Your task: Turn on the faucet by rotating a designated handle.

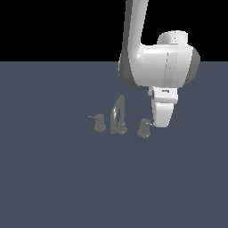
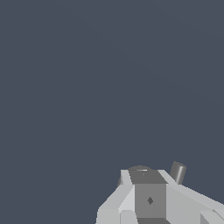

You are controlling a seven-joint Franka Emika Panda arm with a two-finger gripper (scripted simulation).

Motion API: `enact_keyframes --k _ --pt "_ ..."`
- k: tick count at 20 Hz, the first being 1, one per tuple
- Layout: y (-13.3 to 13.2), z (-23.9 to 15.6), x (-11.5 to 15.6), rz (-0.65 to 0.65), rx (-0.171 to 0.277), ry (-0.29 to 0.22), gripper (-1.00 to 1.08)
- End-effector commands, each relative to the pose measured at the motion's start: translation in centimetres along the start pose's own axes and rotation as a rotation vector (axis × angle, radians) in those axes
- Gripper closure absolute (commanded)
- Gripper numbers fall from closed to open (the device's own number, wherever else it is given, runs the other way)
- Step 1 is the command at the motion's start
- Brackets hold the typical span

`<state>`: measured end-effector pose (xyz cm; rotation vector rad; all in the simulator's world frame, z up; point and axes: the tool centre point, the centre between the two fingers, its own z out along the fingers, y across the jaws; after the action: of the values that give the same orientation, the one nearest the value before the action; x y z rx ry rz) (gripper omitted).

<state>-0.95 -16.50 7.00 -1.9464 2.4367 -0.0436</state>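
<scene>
One faucet stood on the surface: one spout, two valves. The gripper hung beside the handle; its opening I couldn't tell.

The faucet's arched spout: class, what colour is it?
Dull grey, like its two valves; the arched spout shows best in the exterior view.

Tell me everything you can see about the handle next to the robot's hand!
The handle is a stubby, dull-grey cylinder that looks like metal, standing upright on the dark floor. Its base flares out a little, and a thin pale lever pokes toward the exterior view's right, reaching the white gripper. Whether they touch is unclear. It sits on the exterior view's right of the arched spout. In the wrist view a grey stub behind the gripper may be part of it.
</scene>
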Motion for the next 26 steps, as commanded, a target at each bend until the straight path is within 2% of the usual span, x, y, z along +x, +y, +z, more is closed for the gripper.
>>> enact_keyframes --k 1,6,7,8,18,19,20,26 --pt "1.9 0.3 -0.1 0.002 -0.027 -0.001 1.08" --pt "3.9 0.5 -0.1 0.007 -0.035 0.0 1.08" --pt "3.9 0.5 -0.1 0.007 -0.035 0.0 1.08" --pt "2.7 0.1 1.4 0.03 -0.012 0.008 1.08" --pt "5.8 0.4 -3.4 0.008 -0.035 0.001 1.08" --pt "5.8 0.4 -3.4 0.008 -0.035 0.001 1.08" --pt "5.0 0.0 -0.4 0.053 -0.018 0.012 1.08" --pt "4.7 0.3 -4.9 0.023 -0.03 0.004 1.08"
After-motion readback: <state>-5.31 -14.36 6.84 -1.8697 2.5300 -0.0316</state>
